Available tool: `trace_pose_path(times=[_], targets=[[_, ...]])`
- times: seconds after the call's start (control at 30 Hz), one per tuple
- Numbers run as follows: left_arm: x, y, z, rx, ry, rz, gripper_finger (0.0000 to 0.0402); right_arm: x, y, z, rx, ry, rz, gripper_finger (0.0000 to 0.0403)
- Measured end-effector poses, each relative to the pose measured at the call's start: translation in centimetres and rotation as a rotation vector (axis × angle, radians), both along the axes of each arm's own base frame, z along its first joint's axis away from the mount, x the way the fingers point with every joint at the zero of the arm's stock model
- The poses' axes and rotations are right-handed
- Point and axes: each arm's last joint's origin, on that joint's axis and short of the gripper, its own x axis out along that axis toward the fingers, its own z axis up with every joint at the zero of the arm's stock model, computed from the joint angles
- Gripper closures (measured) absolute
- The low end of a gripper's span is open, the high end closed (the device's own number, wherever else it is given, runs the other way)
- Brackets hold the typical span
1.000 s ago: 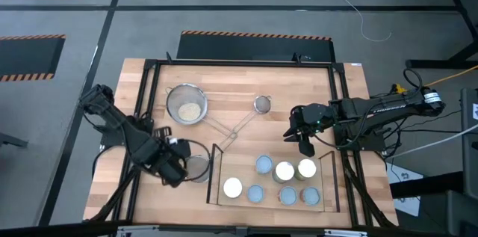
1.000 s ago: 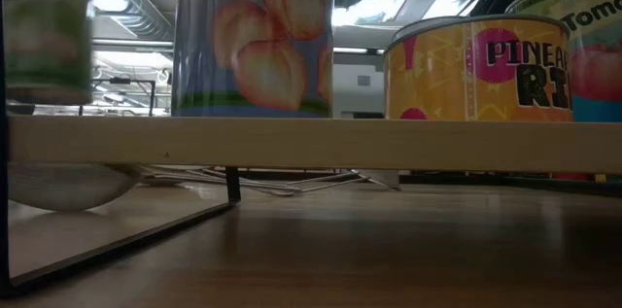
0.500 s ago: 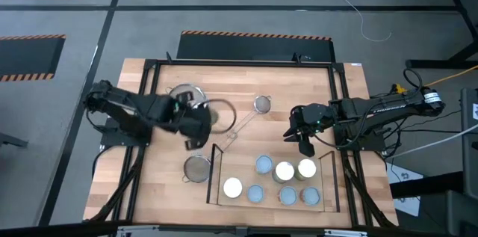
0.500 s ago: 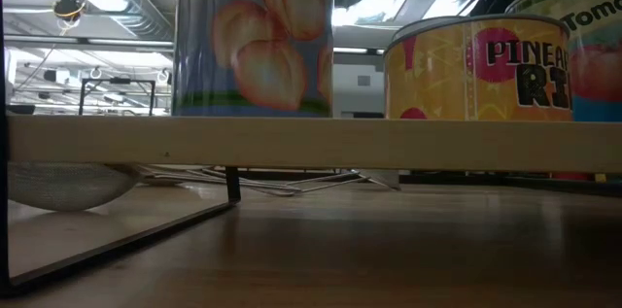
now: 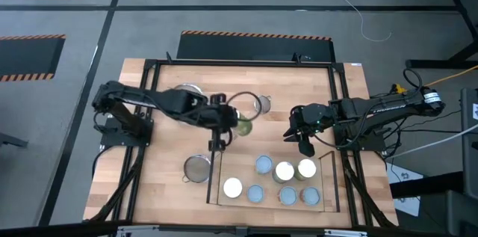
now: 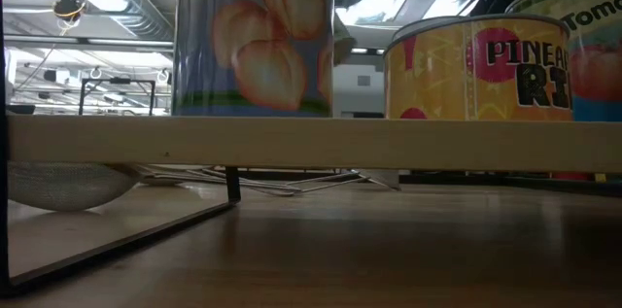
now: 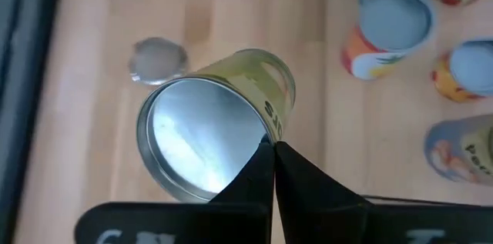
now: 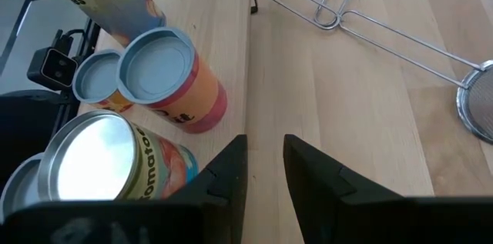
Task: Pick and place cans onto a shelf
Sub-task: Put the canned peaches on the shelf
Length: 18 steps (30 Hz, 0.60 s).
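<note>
My left gripper (image 5: pixel 230 122) (image 7: pixel 271 152) is shut on a can with a yellow-green label and a shiny end (image 7: pixel 202 142) (image 5: pixel 243 125), above the table's middle, just beyond the shelf's far left corner. The shelf (image 5: pixel 326 181) is a light-wood board with black rails near the front edge. Several cans stand upright on it, among them a white-topped one (image 5: pixel 233 187) and a blue-topped one (image 5: pixel 263 164). The low view shows the board's edge (image 6: pixel 311 143) under a peach-labelled can (image 6: pixel 255 36). My right gripper (image 5: pixel 302 141) (image 8: pixel 266 168) is open and empty beside the shelf's far right corner. My left gripper has its two fingers closed together on the rim of the can's shiny end (image 7: pixel 262 138), on the side nearest the wrist. The can is lifted clear of the table and tilted, its shiny end toward the wrist camera and its labelled side (image 7: pixel 262 82) pointing away.
A steel mesh strainer (image 5: pixel 187 93) lies partly under my left arm at the far left. A mesh strainer (image 5: pixel 198 168) sits left of the shelf, and a small one (image 5: pixel 263 104) lies near the middle. Black frame rails run along the table's edges.
My left gripper has carried the can from the near left of the table toward the far edge and the right, to above the table's middle. The can stays clear of the table and is mostly hidden behind the peach-labelled can in the low view. My right arm has kept still.
</note>
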Motion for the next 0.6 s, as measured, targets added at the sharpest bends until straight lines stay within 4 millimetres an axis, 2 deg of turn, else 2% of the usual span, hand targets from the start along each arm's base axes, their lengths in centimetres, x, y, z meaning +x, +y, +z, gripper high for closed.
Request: trace_pose_path(times=[0.27, 0.6], targets=[[1.7, -3.0, -2.5, -0.076, 0.062, -0.076, 0.0401, 0.0, 0.0, 0.0, -0.002, 0.0, -0.001, 0.0312], [1.6, -7.3, -4.2, -0.144, 0.108, -0.102, 0.0401, 0.0, 0.0, 0.0, -0.001, -0.003, -0.001, 0.0312]])
